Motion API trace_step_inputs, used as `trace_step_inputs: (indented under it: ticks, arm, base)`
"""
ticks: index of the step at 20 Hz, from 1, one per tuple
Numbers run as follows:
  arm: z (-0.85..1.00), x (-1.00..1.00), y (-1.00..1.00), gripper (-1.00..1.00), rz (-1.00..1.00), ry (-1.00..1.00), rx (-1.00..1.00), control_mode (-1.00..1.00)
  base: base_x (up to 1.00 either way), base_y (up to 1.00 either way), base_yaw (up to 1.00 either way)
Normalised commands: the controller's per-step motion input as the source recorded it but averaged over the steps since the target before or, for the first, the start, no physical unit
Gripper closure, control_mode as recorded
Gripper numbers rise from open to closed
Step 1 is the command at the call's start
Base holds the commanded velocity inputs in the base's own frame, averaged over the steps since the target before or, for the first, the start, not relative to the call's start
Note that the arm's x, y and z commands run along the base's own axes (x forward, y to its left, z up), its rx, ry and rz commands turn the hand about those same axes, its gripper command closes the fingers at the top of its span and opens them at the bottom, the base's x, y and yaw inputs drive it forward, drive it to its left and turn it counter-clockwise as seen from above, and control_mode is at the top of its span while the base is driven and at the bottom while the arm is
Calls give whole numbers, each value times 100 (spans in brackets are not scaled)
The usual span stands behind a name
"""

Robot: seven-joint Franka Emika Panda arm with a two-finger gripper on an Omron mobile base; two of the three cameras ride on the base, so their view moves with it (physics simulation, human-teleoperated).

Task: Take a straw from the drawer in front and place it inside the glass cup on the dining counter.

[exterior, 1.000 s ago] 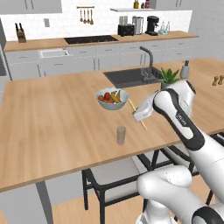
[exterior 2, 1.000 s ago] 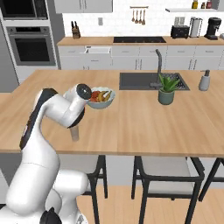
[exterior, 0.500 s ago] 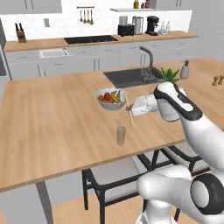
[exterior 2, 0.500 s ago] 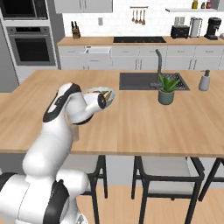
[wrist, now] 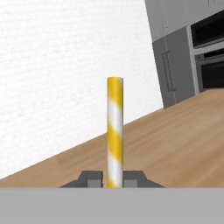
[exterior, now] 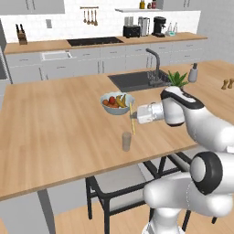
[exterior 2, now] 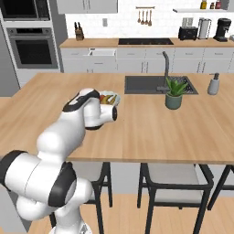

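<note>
In the hand view a yellow-and-white striped straw (wrist: 114,127) stands between my gripper's (wrist: 114,180) two dark finger tips, which are shut on its lower part. From the left base view the gripper (exterior: 136,116) points left over the dining counter (exterior: 55,132) and holds the straw (exterior: 131,109) nearly upright. The straw's lower end hangs just above and right of the rim of the clear glass cup (exterior: 126,141), which stands near the counter's front edge. In the right base view my own arm covers the cup. The drawer is open in the back counter.
A pale bowl of fruit (exterior: 117,102) sits just behind the straw, also seen as the fruit bowl (exterior 2: 109,97). Further back right are the dark sink (exterior: 137,80) with its tap and a potted plant (exterior 2: 174,93). Black-framed stools (exterior 2: 176,178) stand under the counter's front edge.
The arm has swung left and the hand has turned level. The straw has gone from tilted to nearly upright and moved left, closer to the glass cup.
</note>
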Motion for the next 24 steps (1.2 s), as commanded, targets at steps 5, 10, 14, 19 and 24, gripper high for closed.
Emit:
trace_step_inputs:
  ticks: [5, 10, 14, 19, 24]
  arm:
    - [-25, 20, 1, 100, 5, 2, 0, -100]
    - [-12, 21, 2, 100, 4, 0, 0, -100]
    - [0, 12, 15, 100, 4, 0, 0, -100]
    - [-2, 16, 23, 100, 4, 0, 0, -100]
    - [-15, 6, 2, 100, 3, 0, 0, -100]
  base:
    - [0, 0, 0]
    - [0, 0, 0]
    - [0, 0, 0]
    - [0, 0, 0]
    - [0, 0, 0]
